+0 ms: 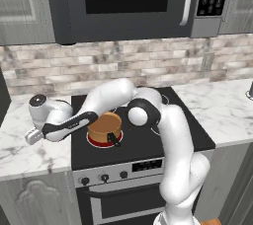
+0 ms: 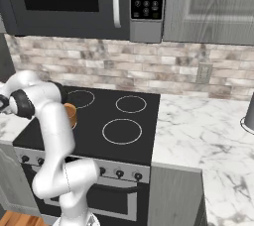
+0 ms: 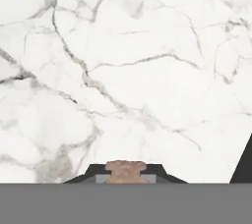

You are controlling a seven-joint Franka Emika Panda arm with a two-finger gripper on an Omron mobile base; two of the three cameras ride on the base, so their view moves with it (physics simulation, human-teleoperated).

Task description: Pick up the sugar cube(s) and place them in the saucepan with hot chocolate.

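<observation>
A: Position check. Where's the hand?

B: Out over the marble counter (image 1: 20, 155) left of the stove (image 1: 143, 145), wrist reaching toward 9 o'clock from the arm's shoulder in the left base view. The hand view looks flat down on white veined marble (image 3: 128, 70).

A: And the cube?

B: A pale tan-brown sugar cube (image 3: 126, 172) sits at 6 o'clock in the hand view, right between the dark finger tips of the gripper (image 3: 126, 174). The fingers look drawn in against its two sides, clamped on it. Whether it is lifted clear of the counter, I cannot tell. The greyish white one I can't pick out.

A: Saucepan?

B: The saucepan (image 1: 105, 129) is on the front left burner, copper-orange wall, flat brown surface inside, black handle pointing to about 5 o'clock. It lies just beside the forearm, toward 3 o'clock from the hand.

A: Handling?

B: My guess: nearly weightless, rigid, but crumbly at the corners. Grip flat on opposite faces, centred, with light pressure. Too hard a squeeze could chip it; an off-centre pinch could let it twist out during the carry. Release low over the brown surface to avoid splashing.
</observation>
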